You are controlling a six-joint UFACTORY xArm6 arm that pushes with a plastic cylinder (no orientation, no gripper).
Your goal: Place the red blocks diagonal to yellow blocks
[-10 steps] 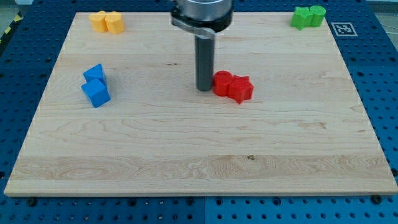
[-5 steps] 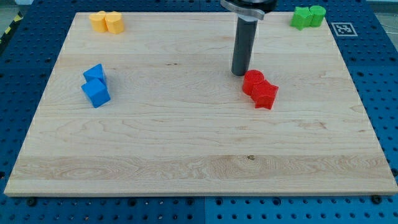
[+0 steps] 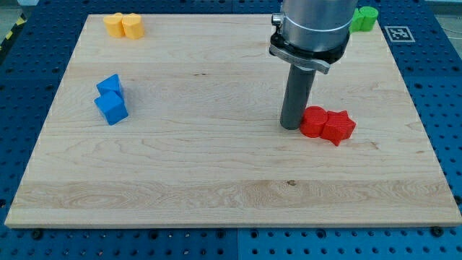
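Two red blocks lie touching at the view's right of centre: a round one (image 3: 312,120) and a star-shaped one (image 3: 338,127) to its right. Two yellow blocks (image 3: 123,24) sit together at the board's top left corner. My tip (image 3: 291,126) rests on the board right against the left side of the round red block.
Two blue blocks (image 3: 110,100) stand together at the view's left. Green blocks (image 3: 365,18) sit at the top right, partly hidden behind the arm. The wooden board (image 3: 216,180) lies on a blue perforated table.
The red blocks have slid to the right and a little toward the view's bottom. My tip has followed them from the board's middle to the right.
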